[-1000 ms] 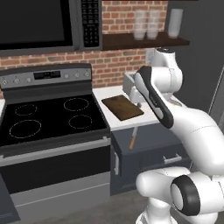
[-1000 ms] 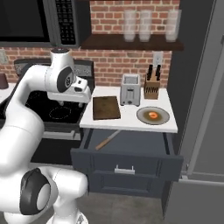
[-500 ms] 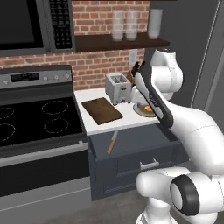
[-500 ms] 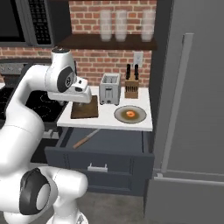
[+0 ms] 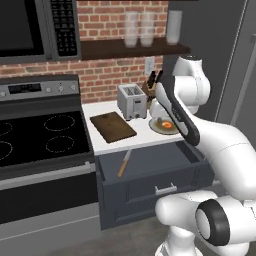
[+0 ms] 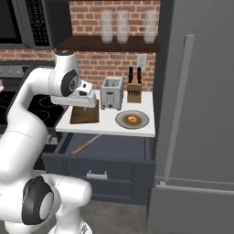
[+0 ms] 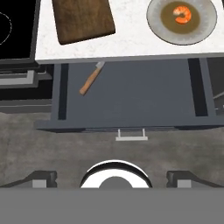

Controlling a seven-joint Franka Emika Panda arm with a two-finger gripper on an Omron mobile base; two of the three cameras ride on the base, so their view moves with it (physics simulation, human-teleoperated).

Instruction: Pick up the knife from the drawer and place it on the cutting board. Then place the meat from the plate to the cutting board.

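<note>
The drawer [image 7: 131, 100], a deep slate-grey box with a framed, recessed front panel and a small pale bar handle, stands pulled out below the white speckled bench [image 7: 131, 43]. Inside, toward its left side, the knife [image 7: 91, 78] lies flat at a slant on the smooth drawer floor: a light brown wooden handle toward the near side, a slim silvery blade pointing toward the bench edge. On the bench above it rests the cutting board [image 7: 83, 19], a flat dark brown rectangle with visible wood grain and rounded corners. To its right, well apart, sits the plate [image 7: 153, 17], round, shallow and pale beige, with the meat [image 7: 182, 14], a small orange-brown curled lump, at its middle. The tool [image 7: 112, 178] hangs out over the floor on the near side of the drawer front, its two dark fingertips [image 7: 43, 178] spread wide, with nothing between them. A boxy metal toaster [image 5: 132, 101] stands at the far side of the bench, just beside a wooden knife block [image 6: 134, 93] with black handles.
</note>
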